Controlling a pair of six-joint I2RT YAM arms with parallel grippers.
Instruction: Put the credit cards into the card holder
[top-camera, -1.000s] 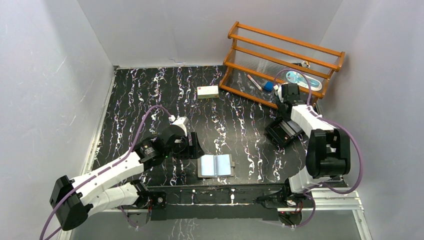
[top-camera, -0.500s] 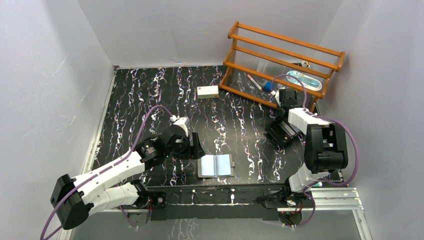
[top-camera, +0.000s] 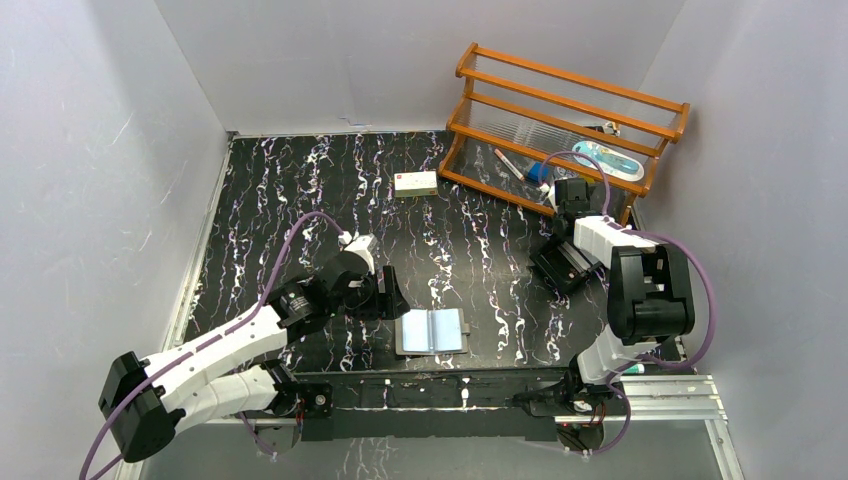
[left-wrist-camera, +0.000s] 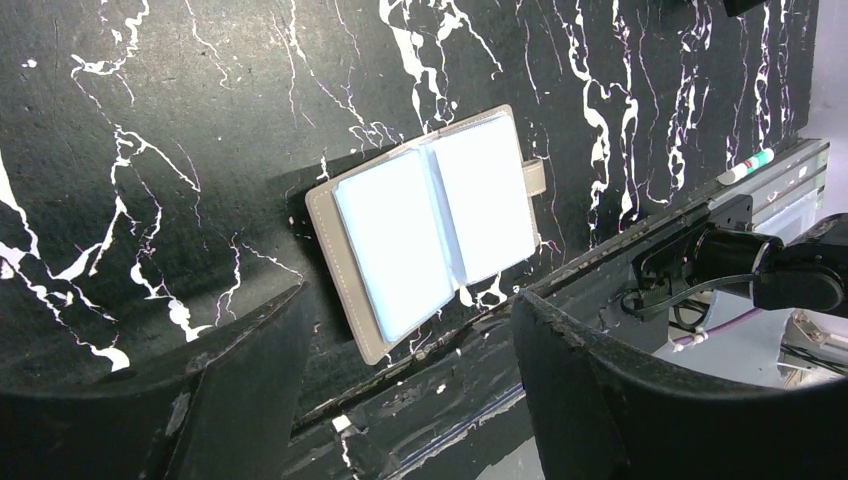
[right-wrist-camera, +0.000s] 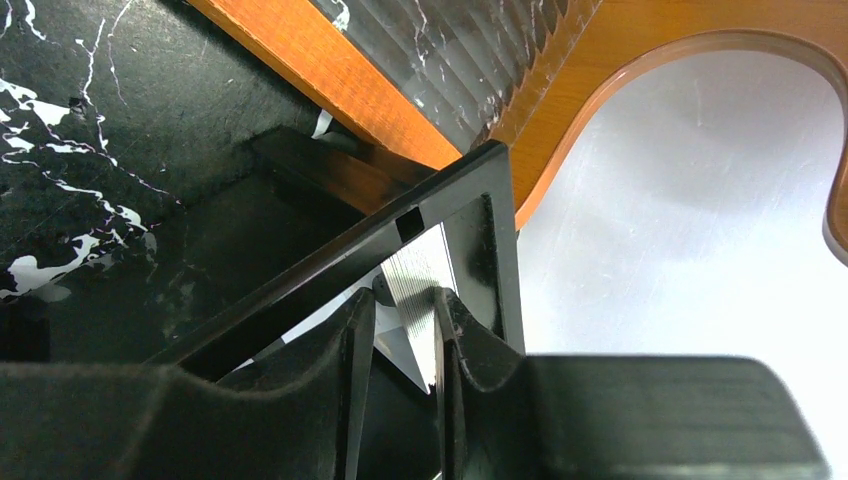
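Observation:
The card holder (top-camera: 432, 331) (left-wrist-camera: 430, 225) lies open and flat near the table's front edge, light blue pockets up, snap tab to the right. My left gripper (top-camera: 386, 296) (left-wrist-camera: 410, 295) hovers open just left of it, holding nothing. The credit cards (right-wrist-camera: 412, 290) stand as a pale stack in a corner of the black tray (top-camera: 556, 272) (right-wrist-camera: 470, 185). My right gripper (top-camera: 568, 250) (right-wrist-camera: 405, 305) reaches down into that tray, its fingers pressed on either side of the stack. In the top view the arm hides the cards.
A wooden rack (top-camera: 560, 110) (right-wrist-camera: 330, 80) with pens and small items stands at the back right, right behind the tray. A white box with a red mark (top-camera: 415, 183) lies at the back centre. The table's metal front rail (left-wrist-camera: 760, 165) runs just beyond the card holder.
My right gripper has dropped into the tray and its fingers have narrowed onto the card stack. My left gripper has stayed still beside the card holder.

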